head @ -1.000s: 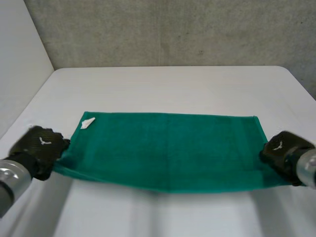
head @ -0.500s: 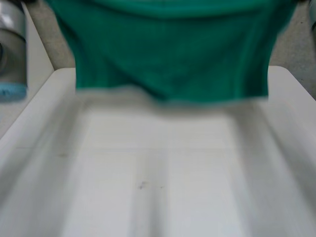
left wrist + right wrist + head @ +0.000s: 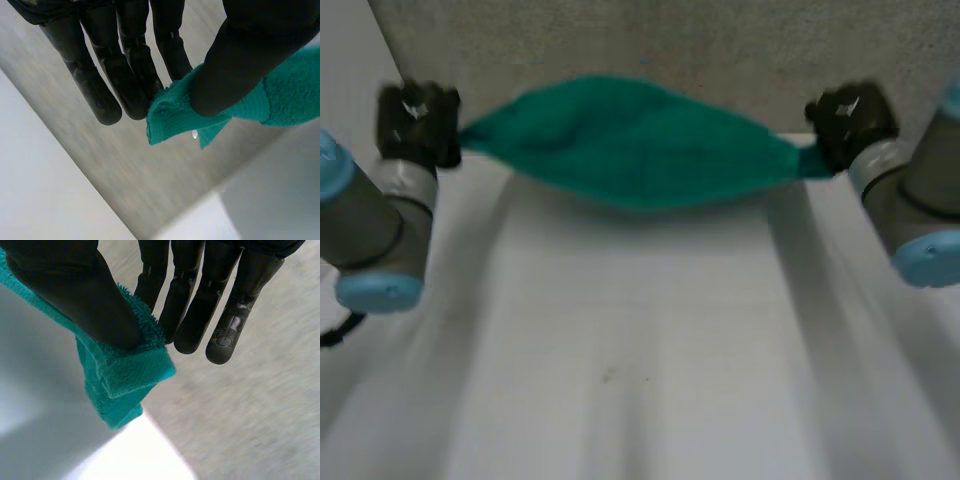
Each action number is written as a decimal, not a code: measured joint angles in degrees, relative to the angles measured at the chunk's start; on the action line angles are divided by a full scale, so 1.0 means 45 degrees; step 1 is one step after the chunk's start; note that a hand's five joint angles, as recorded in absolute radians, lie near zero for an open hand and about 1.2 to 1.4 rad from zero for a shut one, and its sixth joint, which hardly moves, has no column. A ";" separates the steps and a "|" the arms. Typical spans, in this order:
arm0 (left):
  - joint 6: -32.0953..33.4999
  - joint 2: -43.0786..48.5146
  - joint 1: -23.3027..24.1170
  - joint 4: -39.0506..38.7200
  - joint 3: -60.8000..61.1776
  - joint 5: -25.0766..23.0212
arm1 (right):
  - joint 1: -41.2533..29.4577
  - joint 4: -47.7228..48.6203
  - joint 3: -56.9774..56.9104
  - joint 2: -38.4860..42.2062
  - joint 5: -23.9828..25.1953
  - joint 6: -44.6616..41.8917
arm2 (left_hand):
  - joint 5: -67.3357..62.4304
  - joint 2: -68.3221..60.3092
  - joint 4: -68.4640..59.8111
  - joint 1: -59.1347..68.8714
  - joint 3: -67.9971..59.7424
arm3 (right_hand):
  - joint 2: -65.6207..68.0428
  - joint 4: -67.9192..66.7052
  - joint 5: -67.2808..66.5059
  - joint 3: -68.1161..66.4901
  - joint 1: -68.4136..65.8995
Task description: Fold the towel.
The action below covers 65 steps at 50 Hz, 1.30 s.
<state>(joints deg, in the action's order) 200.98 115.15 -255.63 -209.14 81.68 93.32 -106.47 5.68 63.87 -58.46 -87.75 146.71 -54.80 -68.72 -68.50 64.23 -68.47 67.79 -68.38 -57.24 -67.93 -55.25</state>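
Table (image 3: 620,350) bare below, towel (image 3: 640,145) (held aloft) spanning across

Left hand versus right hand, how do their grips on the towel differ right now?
The left hand pinches the towel's left end; the right hand pinches its right end. Past the left hand's thumb only a small crumpled tip pokes out; past the right hand's thumb a bigger, doubled-over corner hangs. Both pinch with thumb against straight fingers, holding the towel up between them.
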 measured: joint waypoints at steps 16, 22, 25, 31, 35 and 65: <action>0.2941 -0.1465 -0.0480 0.5374 0.4376 -0.0017 | 0.0178 -0.5850 0.2331 0.0062 -0.0409 -0.3076 | 0.0000 -0.0001 0.0000 0.0000 0.0000 | 0.0000 0.0000 -0.0010 0.0000 0.0000; 0.4676 -0.4354 -0.0644 0.8169 0.6026 -0.0560 | 0.0513 -0.7465 0.4973 -0.2319 -0.0495 -0.5983 | 0.0000 -0.0001 -0.0001 0.0000 0.0000 | 0.0000 0.0001 -0.0015 0.0000 0.0000; 0.4996 -0.5191 -0.0620 0.8602 0.6312 -0.1131 | 0.0663 -0.7408 0.5482 -0.2724 -0.0512 -0.6700 | 0.0000 0.0000 -0.0001 0.0000 0.0000 | 0.0001 0.0000 -0.0016 0.0000 0.0000; 0.5014 -0.4794 -0.0534 0.7794 0.5725 -0.2027 | 0.0673 -0.6298 0.4872 -0.2161 -0.0504 -0.5970 | 0.0000 0.0000 -0.0001 0.0000 0.0000 | 0.0000 0.0002 -0.0016 0.0000 0.0000; 0.4880 -0.2702 -0.0238 0.6302 0.4263 -0.2003 | 0.0614 -0.5398 0.3775 -0.0934 -0.0510 -0.4929 | 0.0000 -0.0001 -0.0001 0.0000 0.0000 | 0.0000 0.0000 -0.0017 0.0000 0.0000; 0.3946 0.6454 0.0648 0.2703 -0.5409 0.0426 | -0.0145 -0.2452 -0.4508 0.5611 -0.2405 -0.2911 | 0.1745 0.2511 0.2467 -0.1845 0.2444 | -0.4204 0.4109 0.3580 0.4234 0.2893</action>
<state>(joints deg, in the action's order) 218.74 144.19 -252.72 -196.98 57.34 95.24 -107.12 -5.35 43.58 -33.21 -98.57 133.61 -46.95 -57.42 -57.40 55.93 -57.47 48.87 -49.89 -41.13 -48.88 -42.23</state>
